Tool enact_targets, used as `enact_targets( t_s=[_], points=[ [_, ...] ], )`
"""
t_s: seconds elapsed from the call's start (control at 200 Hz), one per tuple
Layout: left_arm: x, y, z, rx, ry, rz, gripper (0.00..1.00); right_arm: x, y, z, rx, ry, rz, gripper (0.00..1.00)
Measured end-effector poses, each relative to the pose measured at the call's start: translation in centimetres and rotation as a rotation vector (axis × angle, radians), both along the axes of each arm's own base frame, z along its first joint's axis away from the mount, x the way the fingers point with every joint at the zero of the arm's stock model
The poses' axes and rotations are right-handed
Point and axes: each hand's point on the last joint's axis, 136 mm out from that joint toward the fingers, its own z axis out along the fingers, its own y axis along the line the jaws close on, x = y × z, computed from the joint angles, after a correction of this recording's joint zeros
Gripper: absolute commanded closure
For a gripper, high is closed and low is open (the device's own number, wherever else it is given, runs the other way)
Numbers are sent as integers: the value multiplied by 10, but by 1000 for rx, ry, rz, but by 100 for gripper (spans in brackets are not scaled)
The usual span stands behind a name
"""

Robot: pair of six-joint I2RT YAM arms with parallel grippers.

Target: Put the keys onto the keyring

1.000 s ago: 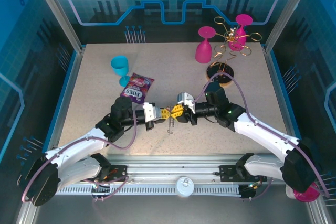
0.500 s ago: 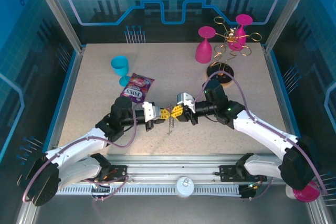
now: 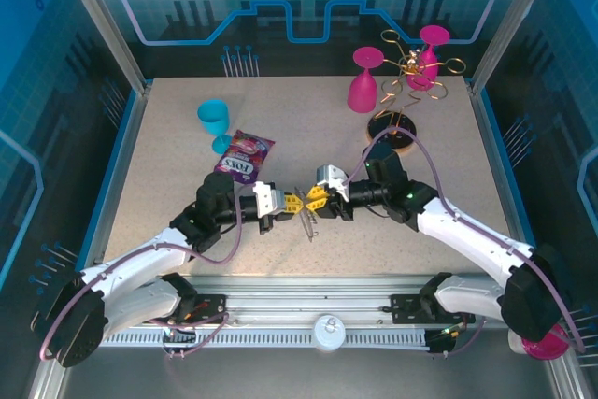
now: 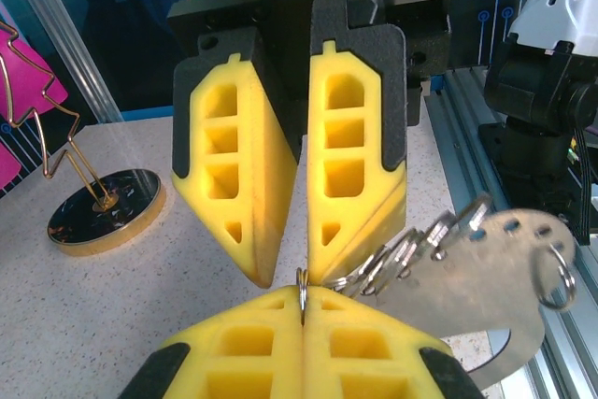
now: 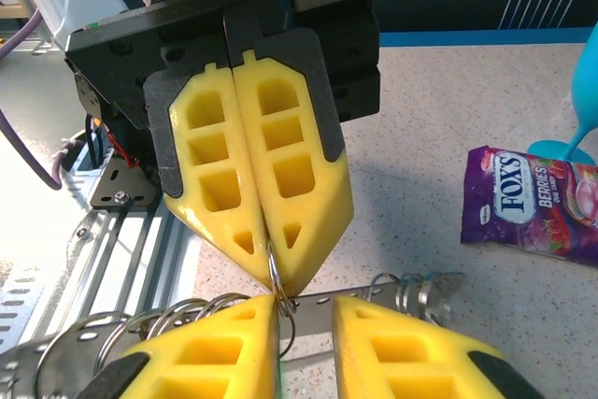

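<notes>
1. Two white and black robot arms reached in from the near edge of a speckled beige table (image 3: 448,165) and met tip to tip near its middle, a little toward the near side
2. The left gripper (image 3: 293,201) had its yellow fingers pressed fully together, pinching a small wire ring (image 4: 302,279) between their tips
3. The right gripper (image 3: 314,199) faced it from the right with its yellow fingers parted by a narrow gap. The small wire ring ran into that gap, and it could not be told whether those fingers touched it
4. The keyring (image 3: 307,222) was a flat grey metal piece with holes near its edge, carrying several split rings and clasps. It hung from the point where the grippers met, on their near side, and it could not be told whether it touched the table
5. A purple Fox's Berries sweet packet (image 3: 245,157) lay flat just beyond the left arm, to the far left of the grippers. A turquoise goblet (image 3: 214,121) stood upright just beyond the packet
6. Toward the far right corner stood a gold wire glass rack (image 3: 412,70) on a round dark base, with one pink goblet (image 3: 432,44) hung on it. A second pink goblet (image 3: 364,83) stood upside down on the table just left of the rack
</notes>
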Motion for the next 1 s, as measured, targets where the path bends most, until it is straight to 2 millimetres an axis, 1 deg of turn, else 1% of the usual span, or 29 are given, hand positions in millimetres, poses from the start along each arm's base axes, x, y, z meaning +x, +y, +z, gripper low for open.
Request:
enact_targets(
  t_s=[0.27, 0.51, 0.545, 0.59, 0.715, 0.745, 0.816, 0.866, 0.931, 1.001],
  points=[
    [0, 0, 2, -6, -1, -4, 100, -2, 3, -6, -1, 29, 25, 83],
    [2, 0, 3, -14, -8, 1, 100, -1, 6, -2, 20, 37, 30, 88],
    [3, 0, 4, -16, -9, 3, 100, 0, 6, -1, 25, 38, 27, 91],
    [4, 0, 4, -19, -9, 6, 100, 0, 6, 0, 31, 37, 26, 100],
    [6, 0, 6, -28, -4, 11, 100, 1, 5, 1, 35, 43, 22, 100],
    [6, 0, 6, -28, -3, 11, 96, 1, 5, 1, 33, 44, 21, 100],
    [6, 1, 3, -19, 7, 14, 91, 2, 4, -1, 17, 43, 18, 100],
    [6, 1, 0, -4, 5, 17, 85, 1, 3, -3, -5, 42, 17, 100],
    [7, 1, -3, 25, 7, 20, 83, 0, 2, -5, -51, 44, 12, 100],
    [10, 0, -2, 63, 3, 32, 83, 1, 2, -3, -112, 27, 8, 100]
  ],
)
